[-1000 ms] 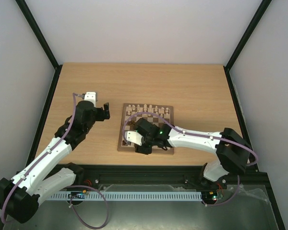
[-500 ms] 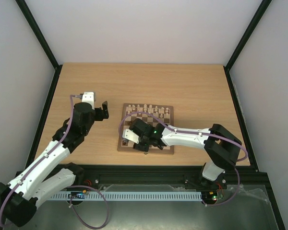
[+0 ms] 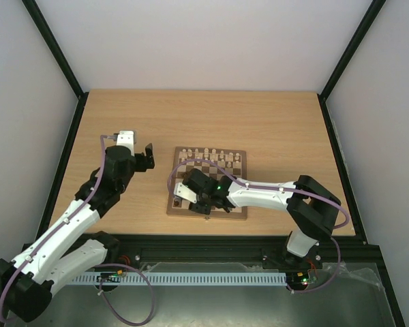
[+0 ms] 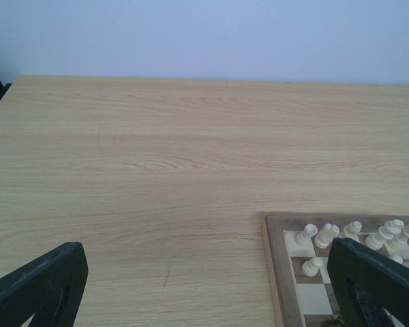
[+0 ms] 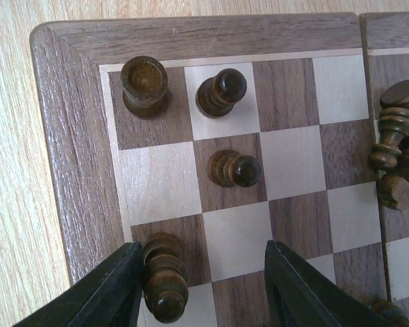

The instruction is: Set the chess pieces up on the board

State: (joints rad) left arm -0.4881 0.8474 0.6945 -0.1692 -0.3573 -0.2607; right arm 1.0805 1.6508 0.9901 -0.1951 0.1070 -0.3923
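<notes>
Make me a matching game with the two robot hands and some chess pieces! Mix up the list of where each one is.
Things:
1. left gripper
2. right gripper
3. cream pieces
4. flat-topped dark piece

Places:
A. standing on a corner square of the board
B. above bare table, left of the board
C. along the board's far edge
D. above the board's near-left squares

Pairs: 1-B, 2-D, 3-C, 4-A
</notes>
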